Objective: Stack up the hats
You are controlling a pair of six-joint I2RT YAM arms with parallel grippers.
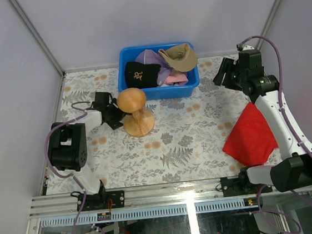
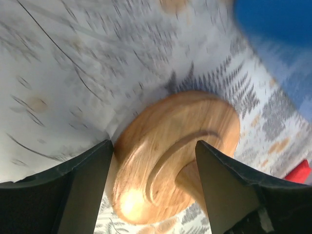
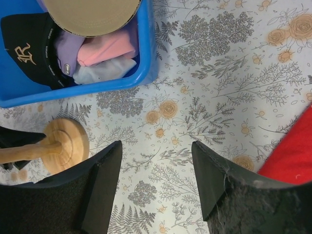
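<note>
The hats lie heaped in a blue bin (image 1: 186,86) at the back middle: a black cap with gold logo (image 1: 142,74), a lavender cap (image 1: 149,56), a tan cap (image 1: 179,57) upside down on top, and a pink cap (image 1: 176,77). In the right wrist view the black (image 3: 27,53), lavender (image 3: 67,48), pink (image 3: 111,48), white (image 3: 105,71) and tan (image 3: 90,12) caps show. My left gripper (image 1: 114,113) is open just left of the wooden stand; the blurred left wrist view shows the left gripper (image 2: 153,146) facing the stand's base (image 2: 170,146). My right gripper (image 1: 225,74) is open and empty above the table, also in the right wrist view (image 3: 156,146).
A round-topped wooden stand (image 1: 134,111) stands upright in front of the bin's left end, and shows in the right wrist view (image 3: 63,144). A flat red cloth (image 1: 250,135) lies at the right under the right arm. Floral tablecloth (image 1: 186,141) covers the table.
</note>
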